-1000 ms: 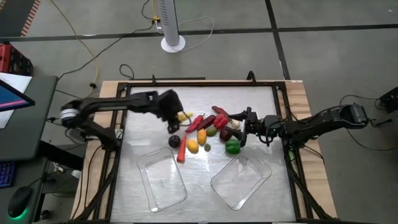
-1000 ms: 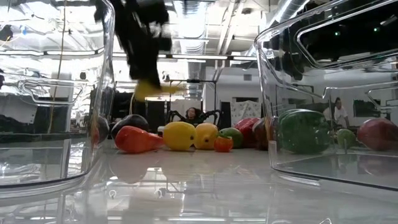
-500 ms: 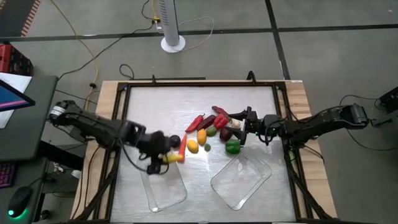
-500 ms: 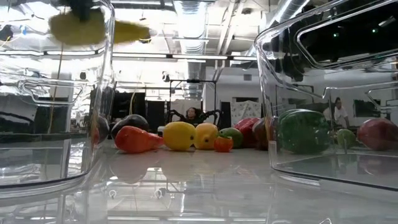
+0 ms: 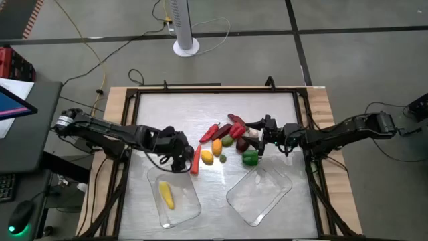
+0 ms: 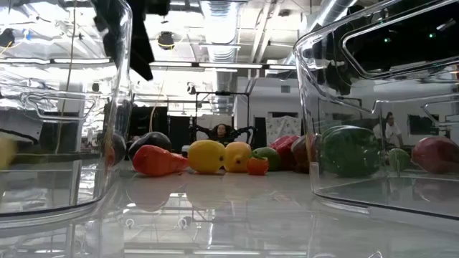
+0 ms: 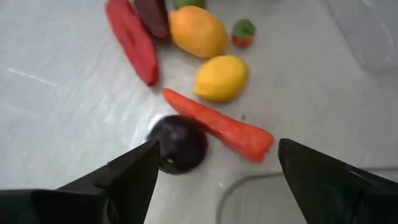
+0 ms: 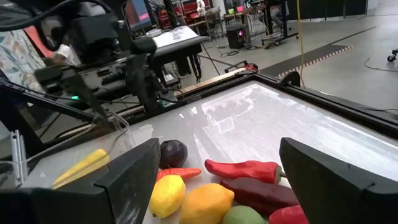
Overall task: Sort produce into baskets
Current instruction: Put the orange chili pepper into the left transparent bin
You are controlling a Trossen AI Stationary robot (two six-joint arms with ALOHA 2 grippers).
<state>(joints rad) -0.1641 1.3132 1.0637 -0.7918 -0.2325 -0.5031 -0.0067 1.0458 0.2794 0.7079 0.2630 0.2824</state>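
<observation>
— Two grippers, how do they stand?
— The left gripper hangs with fingers spread wide and empty over the purple ball and carrot. The right gripper is spread too, empty, beside the produce pile.
— And the trays?
— The left tray holds one yellow corn. The right tray has nothing in it.

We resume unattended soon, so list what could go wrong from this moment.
1. The left gripper, open, hangs by the dark purple piece, which touches the carrot; grabbing one may nudge the other.
2. The pile is tight: the right gripper, open, may jostle the red chilli and its neighbours.
3. The round lemon could roll if bumped.
</observation>
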